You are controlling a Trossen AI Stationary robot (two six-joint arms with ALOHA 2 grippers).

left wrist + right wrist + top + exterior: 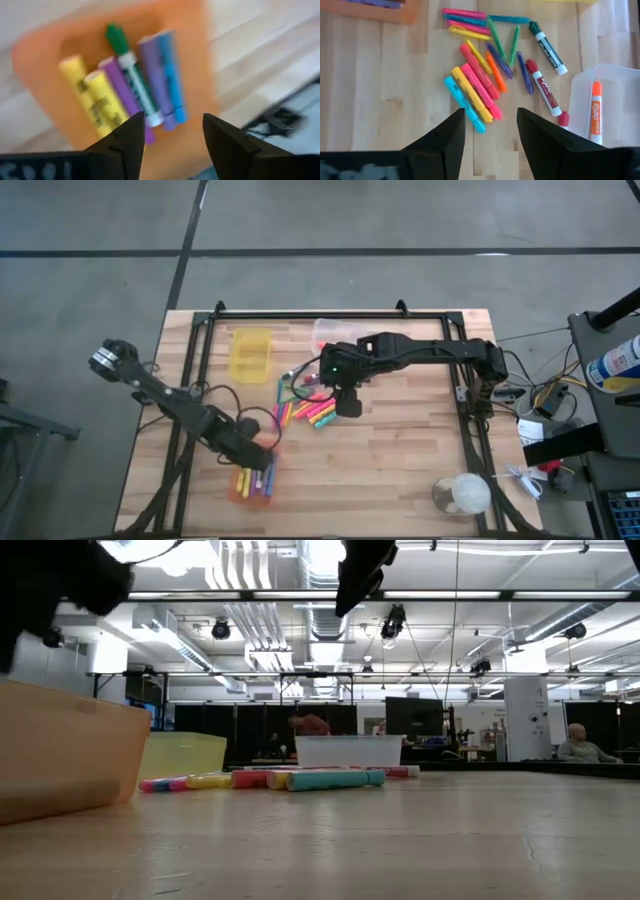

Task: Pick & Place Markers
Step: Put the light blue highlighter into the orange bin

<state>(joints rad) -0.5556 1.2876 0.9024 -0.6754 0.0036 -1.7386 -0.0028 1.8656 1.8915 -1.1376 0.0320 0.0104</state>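
Wooden desk (400,450) under you: your left tool (170,135) hangs wide and empty over the orange bin (45,50) holding six markers (150,75). Your right tool (490,125) hovers, parted and empty, above the loose markers (475,95) mid-desk.

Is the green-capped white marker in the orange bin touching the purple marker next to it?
Touching. The left wrist view shows the green-capped white marker lying flush against the purple marker.

Yellow, purple, blue and green-capped white markers (135,85) are seen in an orange bin (195,60). Pink, yellow, cyan, orange and green markers (480,85) are spread on pale striped wood (380,90). A yellow bin (250,353) is seen.
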